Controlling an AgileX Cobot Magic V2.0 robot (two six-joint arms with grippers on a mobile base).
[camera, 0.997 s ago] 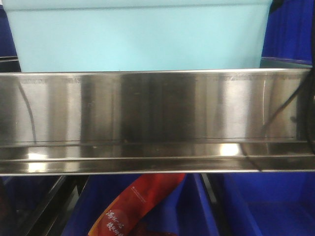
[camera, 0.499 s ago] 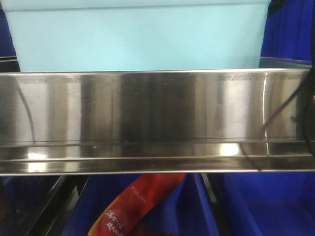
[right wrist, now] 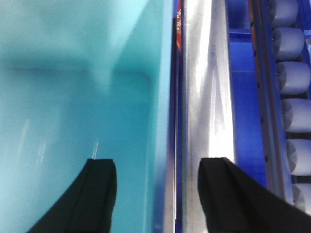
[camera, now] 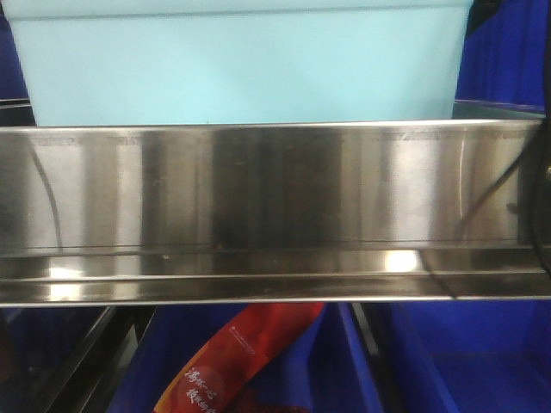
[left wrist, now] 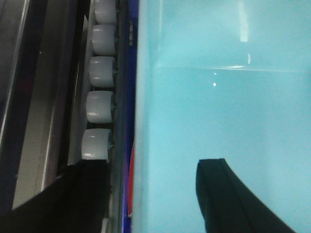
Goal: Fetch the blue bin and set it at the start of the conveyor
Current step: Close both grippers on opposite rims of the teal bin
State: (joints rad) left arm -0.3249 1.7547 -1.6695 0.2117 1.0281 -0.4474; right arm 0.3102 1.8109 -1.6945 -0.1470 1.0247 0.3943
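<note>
Only the wrist views show the hands. The left hand (left wrist: pixel 151 165) is spread wide, astride a side wall of the blue bin (left wrist: pixel 218 97), with one finger inside the tub and one outside. Neither visibly presses the wall. Past its outer finger runs a row of grey rollers (left wrist: pixel 99 73). The right hand (right wrist: pixel 156 165), also released, straddles the opposite wall, with a shiny metal strip (right wrist: pixel 209 97) ahead of its outer finger. Only the front view shows the bin rising above the stainless-steel shelf rail (camera: pixel 275 198), with dark blue crates (camera: pixel 465 361) below.
</note>
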